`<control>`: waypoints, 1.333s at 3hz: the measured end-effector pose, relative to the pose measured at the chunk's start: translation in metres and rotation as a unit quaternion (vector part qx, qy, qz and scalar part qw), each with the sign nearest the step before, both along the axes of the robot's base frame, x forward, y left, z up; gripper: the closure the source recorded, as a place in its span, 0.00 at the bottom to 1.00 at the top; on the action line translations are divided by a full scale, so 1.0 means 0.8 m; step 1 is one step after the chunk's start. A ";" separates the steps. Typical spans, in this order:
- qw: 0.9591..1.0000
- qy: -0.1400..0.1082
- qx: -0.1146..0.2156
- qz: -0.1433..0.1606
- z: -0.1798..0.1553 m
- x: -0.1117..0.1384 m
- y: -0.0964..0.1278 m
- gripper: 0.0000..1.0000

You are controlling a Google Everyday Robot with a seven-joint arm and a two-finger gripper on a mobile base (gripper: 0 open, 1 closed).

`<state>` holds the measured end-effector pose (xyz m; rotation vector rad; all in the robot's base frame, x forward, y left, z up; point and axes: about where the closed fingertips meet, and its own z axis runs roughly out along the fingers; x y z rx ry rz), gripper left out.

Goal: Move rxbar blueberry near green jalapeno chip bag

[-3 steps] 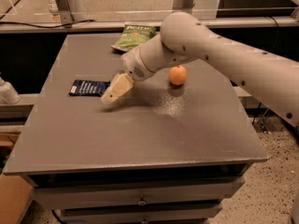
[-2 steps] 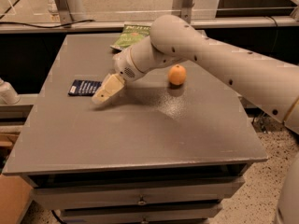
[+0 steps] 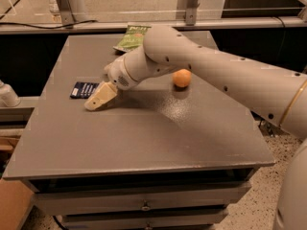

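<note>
1. Claw [image 3: 98, 98] sits low over the worktop [image 3: 144, 147], just right of the rxbar blueberry [image 3: 84, 89]. I cannot tell how far it is open. The bar lies flat at the left and looks unheld.
2. Risk: the bar is thin and flat, so a shallow approach may push it toward the left edge instead of gripping it.
3. Risk: the green jalapeno chip bag [image 3: 131, 38] lies at the far edge, partly behind the arm. A sweep toward it could knock the orange [image 3: 182, 78] rolling.
</note>
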<state>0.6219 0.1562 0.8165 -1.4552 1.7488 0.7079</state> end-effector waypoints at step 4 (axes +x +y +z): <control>0.998 -0.037 0.011 -0.039 0.063 -0.018 -0.074 1.00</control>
